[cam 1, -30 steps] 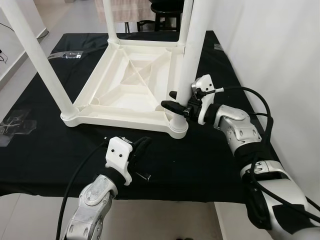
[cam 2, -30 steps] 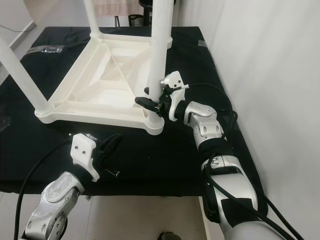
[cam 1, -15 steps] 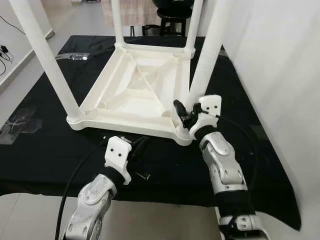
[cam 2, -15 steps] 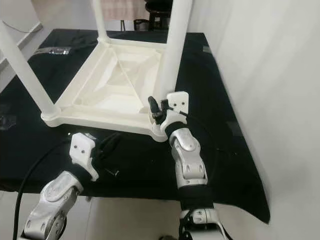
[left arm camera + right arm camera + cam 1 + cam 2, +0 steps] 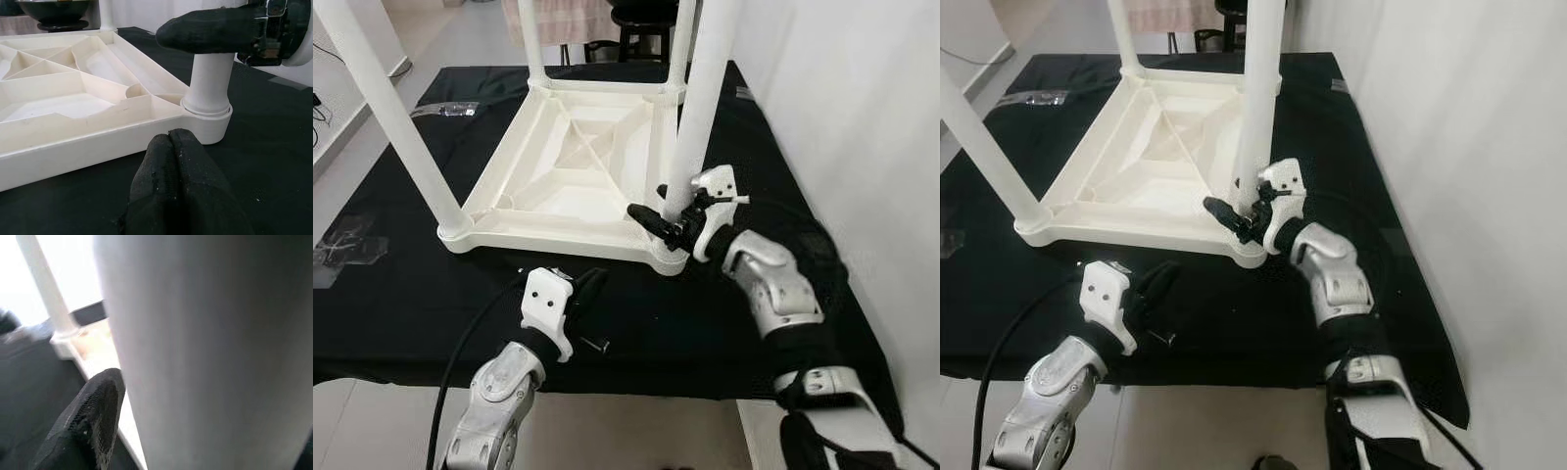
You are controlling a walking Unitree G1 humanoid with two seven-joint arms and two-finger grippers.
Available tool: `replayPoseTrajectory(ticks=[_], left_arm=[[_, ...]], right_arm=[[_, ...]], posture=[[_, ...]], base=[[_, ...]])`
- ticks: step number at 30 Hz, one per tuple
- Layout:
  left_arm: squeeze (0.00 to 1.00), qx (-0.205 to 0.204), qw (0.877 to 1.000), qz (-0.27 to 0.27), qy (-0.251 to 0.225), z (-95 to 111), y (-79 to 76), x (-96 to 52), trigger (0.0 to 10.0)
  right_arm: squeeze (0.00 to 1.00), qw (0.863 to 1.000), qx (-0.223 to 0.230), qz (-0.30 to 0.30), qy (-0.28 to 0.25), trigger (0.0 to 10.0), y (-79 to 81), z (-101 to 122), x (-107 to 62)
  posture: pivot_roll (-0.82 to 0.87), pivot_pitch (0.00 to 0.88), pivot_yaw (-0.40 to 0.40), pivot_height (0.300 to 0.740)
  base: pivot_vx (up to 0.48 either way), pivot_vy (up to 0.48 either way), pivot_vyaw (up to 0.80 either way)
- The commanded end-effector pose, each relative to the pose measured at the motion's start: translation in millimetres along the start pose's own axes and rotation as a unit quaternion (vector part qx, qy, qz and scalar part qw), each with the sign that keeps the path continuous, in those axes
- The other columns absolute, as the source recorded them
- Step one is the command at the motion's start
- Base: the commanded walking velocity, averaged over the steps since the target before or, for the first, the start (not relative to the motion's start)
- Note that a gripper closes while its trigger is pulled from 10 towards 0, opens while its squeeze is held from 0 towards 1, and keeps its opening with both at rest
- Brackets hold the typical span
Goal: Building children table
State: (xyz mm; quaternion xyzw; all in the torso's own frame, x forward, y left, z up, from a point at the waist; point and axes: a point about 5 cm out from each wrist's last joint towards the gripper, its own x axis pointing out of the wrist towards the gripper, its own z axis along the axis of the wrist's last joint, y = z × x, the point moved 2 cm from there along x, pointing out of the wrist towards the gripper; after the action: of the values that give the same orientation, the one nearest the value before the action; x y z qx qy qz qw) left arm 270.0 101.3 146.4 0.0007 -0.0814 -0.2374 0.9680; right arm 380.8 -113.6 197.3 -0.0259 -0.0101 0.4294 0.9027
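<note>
We see the white table lying upside down on the black cloth of the surface, its legs pointing up. Our right gripper has its fingers clamped around the near right leg, low by the socket. Our left gripper hovers just in front of the table's near edge, fingers pressed together, holding nothing.

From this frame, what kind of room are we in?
Probably a home room used for assembly: an upturned white plastic table lies on a black cloth over tiled floor, beside a white wall.
</note>
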Motion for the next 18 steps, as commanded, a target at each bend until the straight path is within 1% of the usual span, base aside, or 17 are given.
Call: replayPoseTrajectory(ticks=[1,2,3,5,6,7,8,13,18], left_arm=[[0.00,-0.004,1.000,-0.002,0.011,-4.3,-1.0,-2.3,10.0],[0.00,-0.004,1.000,-0.002,0.012,-4.4,-0.8,-2.2,10.0],[0.00,-0.004,1.000,-0.002,0.012,-4.4,-0.8,-2.2,10.0],[0.00,-0.004,1.000,-0.003,0.013,-4.7,-0.8,-2.0,10.0],[0.00,-0.004,1.000,-0.003,0.013,-4.8,-0.9,-1.9,10.0],[0.00,-0.004,1.000,-0.003,0.013,-4.8,-1.0,-1.8,10.0],[0.00,-0.004,1.000,-0.003,0.013,-4.6,-1.1,-1.7,10.0],[0.00,-0.005,1.000,-0.004,0.012,-4.3,-1.3,-1.6,10.0],[0.00,-0.005,1.000,-0.004,0.013,-4.1,-1.9,-1.8,10.0]], right_arm=[[0.00,0.998,-0.008,0.064,0.005,10.0,8.7,-0.4,6.6],[0.00,0.996,-0.007,0.083,0.009,10.0,7.2,1.9,7.3],[0.00,0.996,-0.007,0.083,0.009,10.0,7.2,1.9,7.3],[0.00,0.994,-0.011,0.110,0.021,10.0,4.3,3.3,6.9],[0.00,0.992,-0.010,0.119,0.026,5.0,2.7,3.7,5.7],[0.00,0.992,-0.008,0.122,0.028,2.0,0.6,4.2,4.6],[0.00,0.992,-0.005,0.121,0.031,0.0,-1.7,4.2,3.4],[0.00,0.992,0.000,0.118,0.036,0.0,-6.1,3.3,1.8],[0.00,0.995,0.002,0.095,0.038,0.0,-12.6,-0.4,0.0]], posture=[[0.06,0.129,-0.017,0.740],[0.06,0.129,-0.017,0.740],[0.06,0.129,-0.017,0.740],[0.06,0.129,-0.018,0.740],[0.06,0.129,-0.018,0.740],[0.06,0.129,-0.018,0.740],[0.07,0.133,-0.025,0.740],[0.07,0.133,-0.025,0.740],[0.07,0.139,-0.024,0.740]], base=[[0.000,0.000,0.00],[0.000,0.000,0.00],[0.000,0.000,0.00],[0.000,0.000,0.00],[0.000,0.000,0.00],[0.000,0.000,0.00],[0.000,0.000,0.00],[0.000,0.000,0.00],[0.000,0.000,0.00]])
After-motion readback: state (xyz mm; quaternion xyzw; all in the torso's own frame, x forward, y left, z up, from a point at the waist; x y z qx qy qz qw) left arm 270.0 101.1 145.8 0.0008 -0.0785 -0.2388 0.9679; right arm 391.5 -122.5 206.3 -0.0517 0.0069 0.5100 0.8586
